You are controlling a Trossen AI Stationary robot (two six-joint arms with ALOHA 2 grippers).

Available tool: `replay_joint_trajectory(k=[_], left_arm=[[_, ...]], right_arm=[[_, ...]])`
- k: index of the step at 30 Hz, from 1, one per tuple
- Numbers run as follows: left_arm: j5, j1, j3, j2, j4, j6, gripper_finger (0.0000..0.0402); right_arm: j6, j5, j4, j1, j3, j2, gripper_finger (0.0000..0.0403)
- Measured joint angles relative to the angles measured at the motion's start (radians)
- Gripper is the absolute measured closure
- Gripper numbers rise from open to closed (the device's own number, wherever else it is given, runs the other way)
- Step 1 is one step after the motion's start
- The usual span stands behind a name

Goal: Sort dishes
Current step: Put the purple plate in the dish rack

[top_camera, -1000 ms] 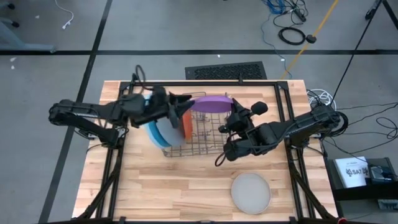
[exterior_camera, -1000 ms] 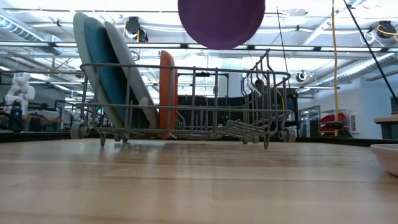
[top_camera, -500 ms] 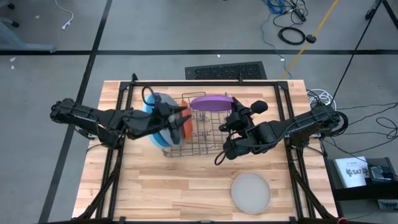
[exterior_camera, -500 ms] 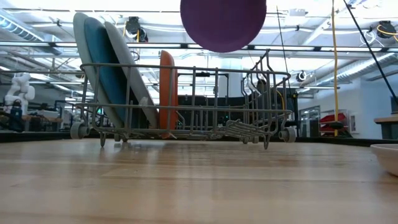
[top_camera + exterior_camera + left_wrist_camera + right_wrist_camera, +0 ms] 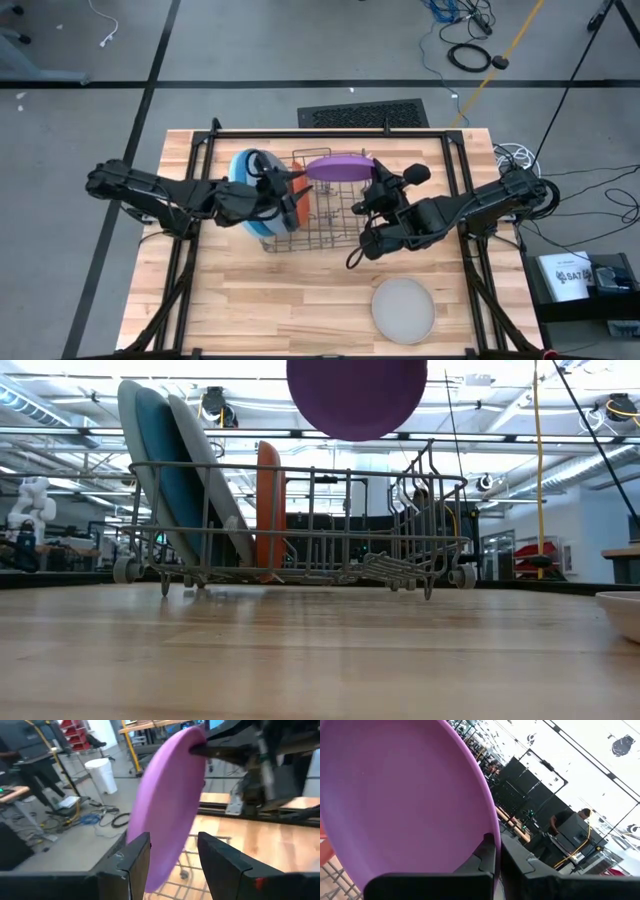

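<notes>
My right gripper point(image 5: 374, 180) is shut on the purple plate point(image 5: 338, 166), which hangs above the wire rack point(image 5: 325, 215) and also shows in the low view point(image 5: 357, 395). My left gripper point(image 5: 172, 865) is open and empty, its fingers pointing at the purple plate point(image 5: 167, 815) from the rack's left, beside the orange plate point(image 5: 300, 202). The orange plate point(image 5: 268, 510) stands on edge in the rack. The large blue and grey plates point(image 5: 175, 480) lean at the rack's left end. A pale grey plate point(image 5: 403, 308) lies flat on the table. My right gripper pinches the purple plate's rim point(image 5: 490, 827) between its two fingers, one finger on each face. The fingers point(image 5: 220, 751) come level from the table's right. The plate stands on edge, lifted clear above the rack.
The rack stands mid-table toward the far edge, with open slots point(image 5: 360, 550) to the right of the orange plate. Bare wood point(image 5: 270, 300) lies along the near side. Dark frame bars point(image 5: 185, 270) run along the table's left and right sides.
My left gripper has turned and come down a little, its fingers staying by the purple plate's left end. The plates in the rack have kept still.
</notes>
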Motion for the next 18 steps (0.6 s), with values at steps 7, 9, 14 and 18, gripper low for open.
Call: replay_joint_trajectory(k=[7,9,14,18], left_arm=[[-0.081,0.005,0.000,0.022,0.019,0.058,0.0235],[-0.096,0.006,0.000,0.022,0.019,0.058,0.0235],[-0.115,0.006,0.000,0.022,0.032,0.079,0.0235],[-0.114,0.027,0.000,0.028,0.037,0.086,0.0235]], right_arm=[[0.001,-0.005,0.001,0.000,-0.001,0.000,0.0401],[0.001,-0.006,0.001,0.000,-0.001,0.000,0.0401],[0.001,-0.009,0.001,0.000,-0.001,0.000,0.0401],[0.001,-0.009,0.001,0.000,-0.001,0.000,0.0401]])
